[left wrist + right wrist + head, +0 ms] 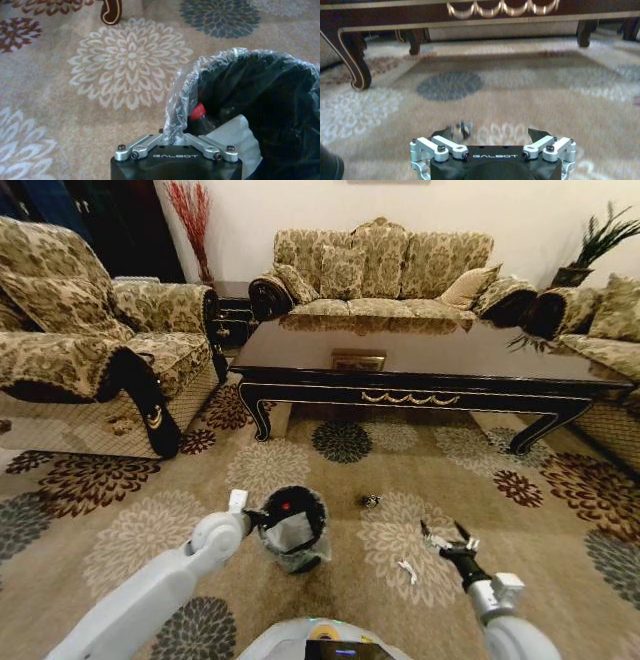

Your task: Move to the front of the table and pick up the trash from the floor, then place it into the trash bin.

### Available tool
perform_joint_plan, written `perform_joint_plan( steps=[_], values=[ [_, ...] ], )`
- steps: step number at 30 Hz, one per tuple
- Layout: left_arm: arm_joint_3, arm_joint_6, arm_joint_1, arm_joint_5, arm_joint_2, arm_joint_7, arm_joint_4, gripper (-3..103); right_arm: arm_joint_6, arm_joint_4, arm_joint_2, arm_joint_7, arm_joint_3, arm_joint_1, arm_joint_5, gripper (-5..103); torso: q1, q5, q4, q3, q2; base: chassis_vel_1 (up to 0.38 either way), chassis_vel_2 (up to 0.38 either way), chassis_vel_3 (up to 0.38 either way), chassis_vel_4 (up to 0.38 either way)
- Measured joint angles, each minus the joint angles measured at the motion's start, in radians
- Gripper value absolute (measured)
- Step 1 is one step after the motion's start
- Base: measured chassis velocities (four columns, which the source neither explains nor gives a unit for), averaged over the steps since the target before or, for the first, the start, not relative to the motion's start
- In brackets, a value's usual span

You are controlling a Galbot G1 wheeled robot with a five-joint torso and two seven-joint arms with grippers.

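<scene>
Left pincer (262, 518) grips trash bin (292, 530) rim; right pincer (447, 536) open above floor (560, 580).

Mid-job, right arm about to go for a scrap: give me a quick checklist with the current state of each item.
1. Left gripper clamped on the trash bin's liner rim: ok.
2. Bin upright with its mouth facing up: ok.
3. Right gripper open, nothing between its fingers: ok.
4. White scrap on the floor just left of the right gripper, not yet under it: not ok.
5. Greyish wad lies farther off toward the table: not ok.
6. Height of the right gripper above the carpet: cannot tell.
</scene>
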Motion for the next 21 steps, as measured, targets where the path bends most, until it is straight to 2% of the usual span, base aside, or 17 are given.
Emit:
perform_joint_plan(
  steps=[1,12,15,21],
  values=[
    [-0.007,0.0,0.012,0.004,0.001,0.001,-0.007,2,0.0,-0.036,0.009,-0.003,-0.02,0.02,-0.011,100,0.0,-0.0002,-0.0007,0.0,0.0,0.0,0.0,0.0,0.0],
    [-0.024,0.0,0.042,0.015,0.001,0.001,-0.044,2,0.027,-0.248,0.04,-0.029,-0.099,0.113,-0.084,100,0.0,0.0,-0.0002,0.0,0.0,0.0,0.0,0.0,0.0],
    [-0.027,0.0,0.043,0.016,0.002,-0.001,-0.048,2,0.055,-0.342,0.054,-0.042,-0.111,0.146,-0.142,103,0.0,-0.0001,-0.0002,0.0,0.0,0.0,0.0,0.0,0.0],
    [-0.027,0.0,0.041,0.016,0.005,-0.003,-0.053,2,0.073,-0.412,0.071,-0.056,-0.116,0.17,-0.174,93,0.0,-0.0001,-0.0002,0.0,0.0,0.0,0.0,0.0,0.0]
  ],
)
